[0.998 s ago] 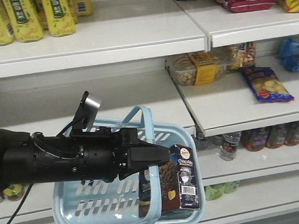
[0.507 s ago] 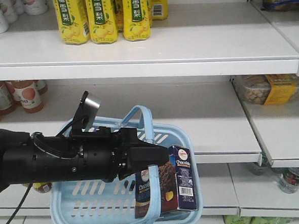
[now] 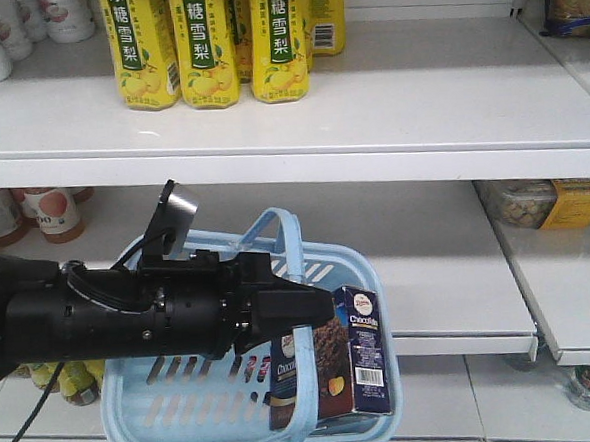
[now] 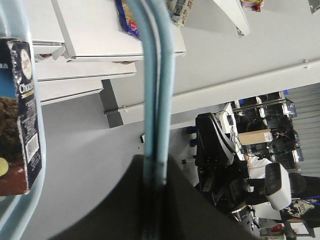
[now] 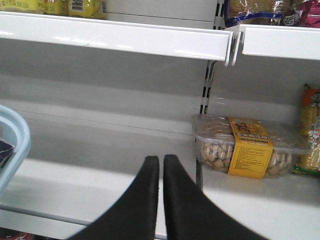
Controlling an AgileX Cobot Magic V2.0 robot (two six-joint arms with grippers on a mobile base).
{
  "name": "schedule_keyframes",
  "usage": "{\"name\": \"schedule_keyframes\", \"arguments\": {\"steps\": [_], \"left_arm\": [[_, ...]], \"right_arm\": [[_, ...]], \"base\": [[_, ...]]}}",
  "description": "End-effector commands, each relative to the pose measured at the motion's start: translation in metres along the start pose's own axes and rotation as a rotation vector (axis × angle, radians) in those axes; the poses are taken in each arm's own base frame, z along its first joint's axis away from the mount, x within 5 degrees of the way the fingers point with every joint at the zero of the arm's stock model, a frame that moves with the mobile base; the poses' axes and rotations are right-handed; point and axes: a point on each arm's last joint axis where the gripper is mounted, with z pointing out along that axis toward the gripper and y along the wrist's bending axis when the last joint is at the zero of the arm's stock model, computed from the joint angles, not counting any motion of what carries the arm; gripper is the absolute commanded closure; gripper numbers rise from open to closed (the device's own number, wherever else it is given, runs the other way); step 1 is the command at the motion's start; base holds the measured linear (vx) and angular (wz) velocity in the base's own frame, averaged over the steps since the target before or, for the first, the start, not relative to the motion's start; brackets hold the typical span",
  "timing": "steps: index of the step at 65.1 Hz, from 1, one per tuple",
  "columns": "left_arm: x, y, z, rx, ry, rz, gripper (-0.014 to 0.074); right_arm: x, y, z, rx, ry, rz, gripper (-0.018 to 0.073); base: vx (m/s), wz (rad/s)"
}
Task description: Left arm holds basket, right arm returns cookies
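A thick black left arm (image 3: pixel 101 323) clamps its fingers (image 4: pixel 115 210) on the curved handles (image 4: pixel 157 75) of a light blue slotted plastic basket (image 3: pixel 218 431). A dark navy cardboard cookie box (image 3: pixel 349 363) stands upright in the basket's right end. The right arm's black fingers (image 5: pixel 142 200), pressed together and empty, face a white shelf (image 5: pixel 100 150); the box lies left of them.

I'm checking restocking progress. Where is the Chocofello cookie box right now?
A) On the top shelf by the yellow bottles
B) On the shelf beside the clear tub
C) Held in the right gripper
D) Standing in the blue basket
D: the cookies stand upright at one end of the basket, while the right gripper is shut on nothing.
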Motion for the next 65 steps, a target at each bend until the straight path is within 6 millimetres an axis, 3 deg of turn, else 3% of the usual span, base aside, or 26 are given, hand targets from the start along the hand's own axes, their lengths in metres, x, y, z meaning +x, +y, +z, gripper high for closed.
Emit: {"name": "schedule_keyframes", "arguments": {"steps": [1,65], "left_arm": [[-0.0046,-0.0291,-0.0079,0.142,-0.039,-0.003,0.0599],[-0.0046,-0.0291,-0.0079,0.142,-0.039,-0.003,0.0599]], "right_arm": [[-0.0017,0.0,-0.0004,0.006,-0.07,-0.008,0.057],[-0.0017,0.0,-0.0004,0.006,-0.07,-0.008,0.057]], "base": [[0.08,-0.08],[0.04,-0.03]]}}
